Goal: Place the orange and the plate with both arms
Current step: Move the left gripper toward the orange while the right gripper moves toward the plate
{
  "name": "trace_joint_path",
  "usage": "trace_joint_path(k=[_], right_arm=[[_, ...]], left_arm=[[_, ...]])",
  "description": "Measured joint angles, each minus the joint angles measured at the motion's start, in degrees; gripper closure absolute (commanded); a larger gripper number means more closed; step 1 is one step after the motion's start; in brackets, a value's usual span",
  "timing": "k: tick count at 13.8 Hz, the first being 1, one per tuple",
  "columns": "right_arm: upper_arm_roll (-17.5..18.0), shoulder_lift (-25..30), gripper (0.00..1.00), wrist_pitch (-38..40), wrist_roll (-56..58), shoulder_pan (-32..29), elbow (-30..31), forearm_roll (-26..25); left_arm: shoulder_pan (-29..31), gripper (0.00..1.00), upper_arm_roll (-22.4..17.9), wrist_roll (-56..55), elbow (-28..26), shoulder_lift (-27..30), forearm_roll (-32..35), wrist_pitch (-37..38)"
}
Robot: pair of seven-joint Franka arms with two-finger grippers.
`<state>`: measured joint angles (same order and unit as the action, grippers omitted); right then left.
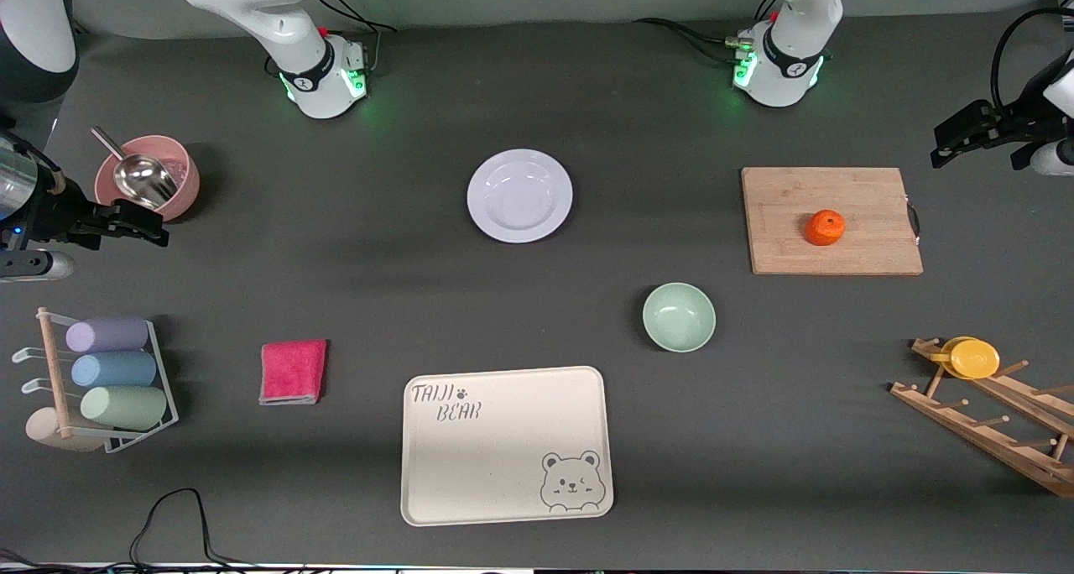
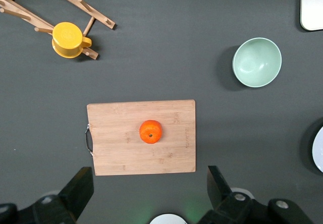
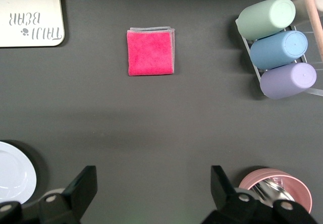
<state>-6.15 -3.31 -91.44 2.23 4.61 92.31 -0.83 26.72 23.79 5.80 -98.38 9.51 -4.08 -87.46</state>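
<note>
The orange [image 1: 825, 227] sits on a wooden cutting board [image 1: 873, 251] toward the left arm's end of the table. It shows in the left wrist view [image 2: 150, 131] on the board [image 2: 116, 138]. The white plate [image 1: 519, 195] lies empty on the table between the two bases; its edge shows in the left wrist view [image 2: 319, 148] and in the right wrist view [image 3: 12, 178]. My left gripper [image 1: 973, 133] [image 2: 150, 191] is open and empty, high over the board's end of the table. My right gripper [image 1: 126, 221] [image 3: 153, 188] is open and empty, high beside the pink bowl.
A pale-green bowl [image 1: 679, 316] and a cream bear-print tray [image 1: 503, 448] lie nearer the camera than the plate. There is a pink cloth [image 1: 293, 372], a pink bowl with a metal scoop [image 1: 147, 175], a rack of pastel cups [image 1: 109, 373], and a wooden rack holding a yellow cup [image 1: 973, 358].
</note>
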Motion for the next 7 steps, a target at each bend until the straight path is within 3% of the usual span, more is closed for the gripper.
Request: trace_joint_path(k=[7], right_arm=[[0.0,0.0,0.0,0.1,0.0,0.0,0.0,0.0]], left_arm=[[0.0,0.0,-0.2,0.0,-0.2,-1.1,0.2,1.9]])
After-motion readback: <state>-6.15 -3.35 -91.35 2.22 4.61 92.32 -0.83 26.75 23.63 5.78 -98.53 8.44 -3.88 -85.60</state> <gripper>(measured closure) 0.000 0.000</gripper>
